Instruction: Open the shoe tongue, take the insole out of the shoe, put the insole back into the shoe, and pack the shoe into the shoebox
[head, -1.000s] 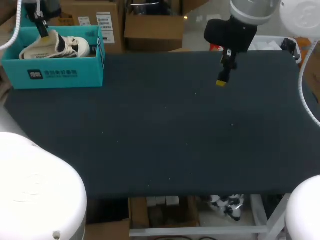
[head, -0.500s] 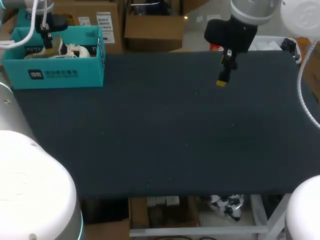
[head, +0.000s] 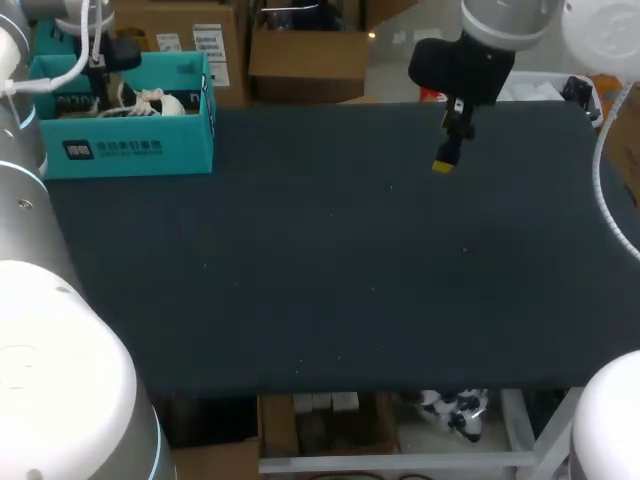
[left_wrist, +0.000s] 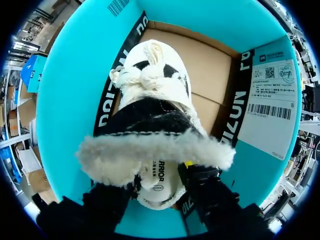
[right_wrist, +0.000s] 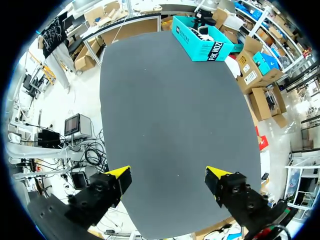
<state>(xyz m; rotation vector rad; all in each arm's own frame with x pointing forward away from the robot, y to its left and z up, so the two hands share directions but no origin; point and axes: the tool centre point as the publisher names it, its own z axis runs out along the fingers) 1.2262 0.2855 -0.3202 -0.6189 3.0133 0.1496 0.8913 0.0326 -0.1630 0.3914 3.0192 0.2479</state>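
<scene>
Lowered since a second ago, white-and-black fur-collared shoe (left_wrist: 155, 115) sits inside teal cardboard shoebox (head: 130, 150) at 10 o'clock on dark bench (head: 330, 280); left fingers (left_wrist: 207, 192) opening at its heel. Right fingers (right_wrist: 227, 187) released, hovering at 1 o'clock.

Setting: robotics laboratory, manipulation test bench. Evidence: one work table (head: 350, 280) covered edge to edge by a plain dark mat. Two industrial arms are mounted at it. The left arm (head: 40, 230) has white and grey links with a cable running along it, and the right arm (head: 490, 30) is grey with a black wrist. The right gripper (right_wrist: 167, 173) hangs over the mat, its yellow-tipped fingers spread wide. A teal shoebox (head: 130, 150) holding a shoe (left_wrist: 155, 100) stands at the table's far left corner.
</scene>
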